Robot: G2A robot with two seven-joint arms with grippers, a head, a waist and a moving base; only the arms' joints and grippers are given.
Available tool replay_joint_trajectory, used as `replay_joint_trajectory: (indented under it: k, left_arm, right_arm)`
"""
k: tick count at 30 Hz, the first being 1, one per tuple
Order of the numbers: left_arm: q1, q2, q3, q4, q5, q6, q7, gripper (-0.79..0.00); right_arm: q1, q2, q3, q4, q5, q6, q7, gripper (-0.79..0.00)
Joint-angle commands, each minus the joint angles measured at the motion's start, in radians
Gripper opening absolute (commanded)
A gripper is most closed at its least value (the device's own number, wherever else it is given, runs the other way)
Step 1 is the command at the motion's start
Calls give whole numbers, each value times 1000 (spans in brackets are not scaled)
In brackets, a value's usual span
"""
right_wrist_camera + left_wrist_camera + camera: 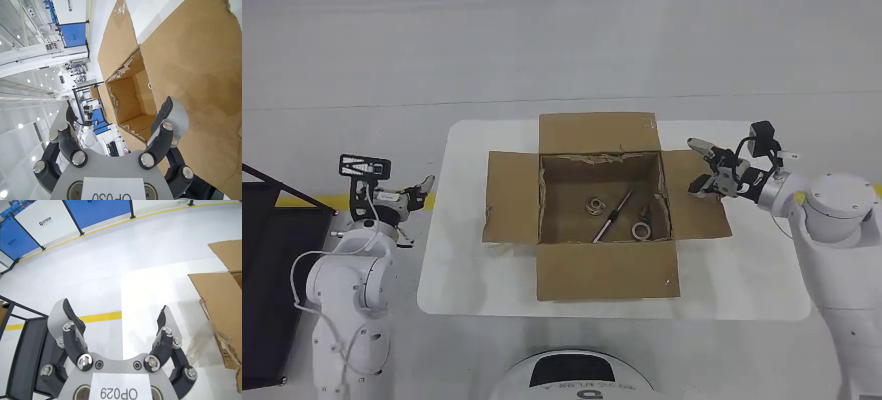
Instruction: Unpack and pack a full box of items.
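An open cardboard box (567, 240) stands mid-table with all flaps folded out. Inside lie a small ring (595, 206), a thin rod (612, 216) and a roll of tape (641, 231). My left gripper (424, 188) hangs open and holds nothing, off the table's left edge, well apart from the box (211, 298). My right gripper (700, 165) is open and holds nothing, just above the box's right flap (697, 205). In the right wrist view the right gripper (119, 113) points along that flap toward the box opening (130, 98).
The white table (472, 260) has bare room to the left, right and front of the box. A black cart (267, 270) stands on the floor at the far left, seen as a dark frame (24, 332) beside the left gripper.
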Motion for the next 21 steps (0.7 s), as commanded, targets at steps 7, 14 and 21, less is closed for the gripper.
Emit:
replay_joint_trajectory:
  k: [7, 14, 21]
  left_arm:
    - [2, 0, 0, -2, 0, 1, 2, 0]
    - [2, 0, 0, -2, 0, 1, 2, 0]
    - [2, 0, 0, -2, 0, 1, 2, 0]
  right_arm:
    - [0, 0, 0, 0, 0, 0, 0, 0]
    - [0, 0, 0, 0, 0, 0, 0, 0]
    - [100, -2, -199, -205, -229, 150, 10, 0]
